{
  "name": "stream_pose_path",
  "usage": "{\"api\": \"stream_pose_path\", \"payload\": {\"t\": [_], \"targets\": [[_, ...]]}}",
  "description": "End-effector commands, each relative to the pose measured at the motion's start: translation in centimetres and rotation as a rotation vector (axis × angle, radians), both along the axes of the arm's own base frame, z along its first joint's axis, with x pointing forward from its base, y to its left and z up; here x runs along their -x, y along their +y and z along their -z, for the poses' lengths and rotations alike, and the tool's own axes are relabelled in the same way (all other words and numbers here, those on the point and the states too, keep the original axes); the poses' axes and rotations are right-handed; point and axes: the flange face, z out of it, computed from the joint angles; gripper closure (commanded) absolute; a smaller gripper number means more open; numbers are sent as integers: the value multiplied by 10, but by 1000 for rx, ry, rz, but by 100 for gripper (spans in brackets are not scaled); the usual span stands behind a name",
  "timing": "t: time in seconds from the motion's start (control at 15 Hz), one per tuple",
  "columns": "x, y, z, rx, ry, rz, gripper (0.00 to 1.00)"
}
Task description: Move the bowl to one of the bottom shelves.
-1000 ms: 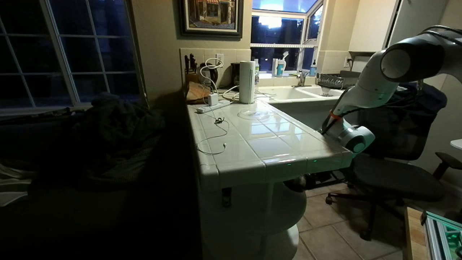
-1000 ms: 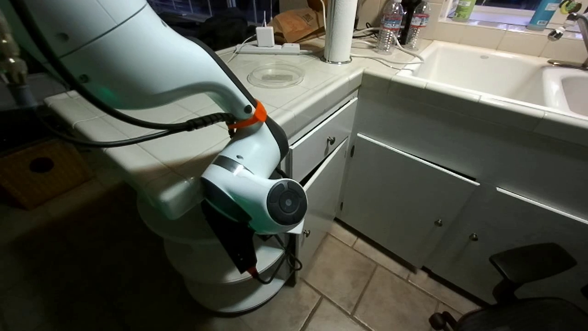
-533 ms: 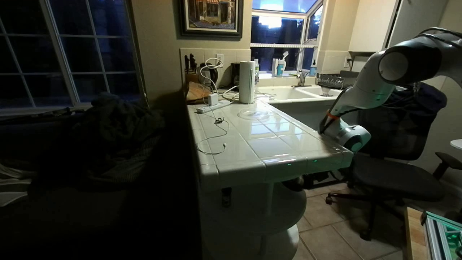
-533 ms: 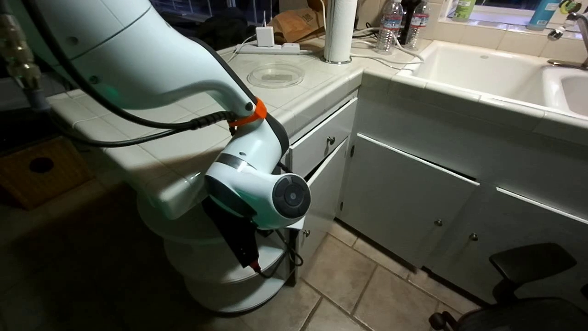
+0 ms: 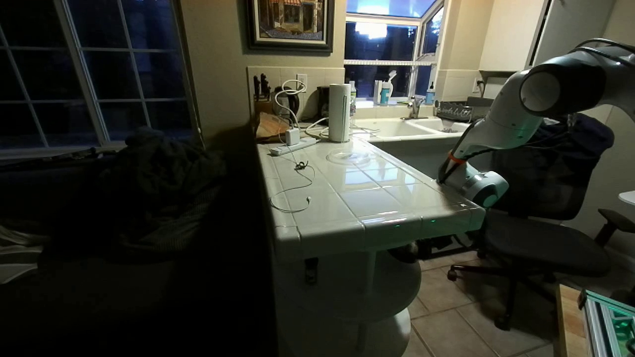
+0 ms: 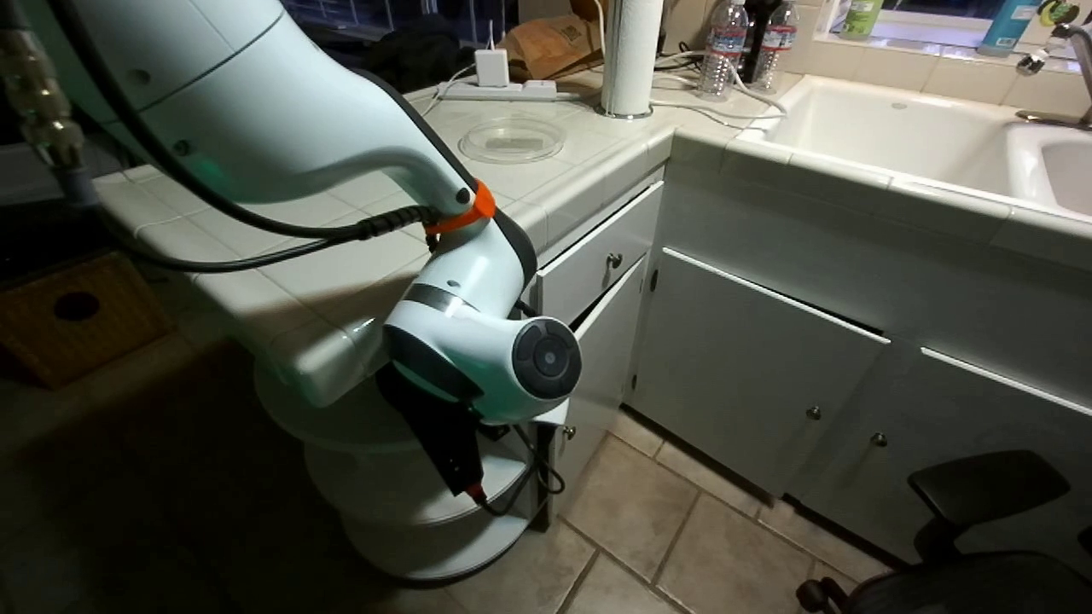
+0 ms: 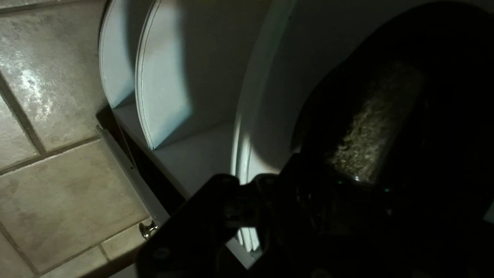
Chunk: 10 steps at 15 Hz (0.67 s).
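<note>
Glossy round black bowl (image 7: 366, 116) seen at topmost white round-fronted shelf (image 7: 252, 100) | support hidden; facing, long axis obscured by darkness | black jointed tool (image 7: 246, 180): spread or pinching cannot be told

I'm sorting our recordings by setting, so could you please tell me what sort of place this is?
Probably a home kitchen: there is a double-basin sink, cabinet doors beneath it, and a paper-towel roll standing nearby.

Bowl (image 7: 386, 100) black; gripper (image 7: 246, 185) black. Shelves (image 6: 384, 488) white. Arm (image 6: 341, 128) white, band (image 6: 469, 213) orange. Floor tiles (image 6: 640, 495) beige, darker grid lines.
</note>
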Motion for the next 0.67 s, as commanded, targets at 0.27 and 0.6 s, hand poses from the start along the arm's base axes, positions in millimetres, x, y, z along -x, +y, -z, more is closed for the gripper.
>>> {"api": "stream_pose_path", "payload": {"t": [0.27, 0.6], "targets": [[-17, 19, 21, -45, 29, -64, 31], [-15, 19, 16, -78, 19, -81, 0]]}}
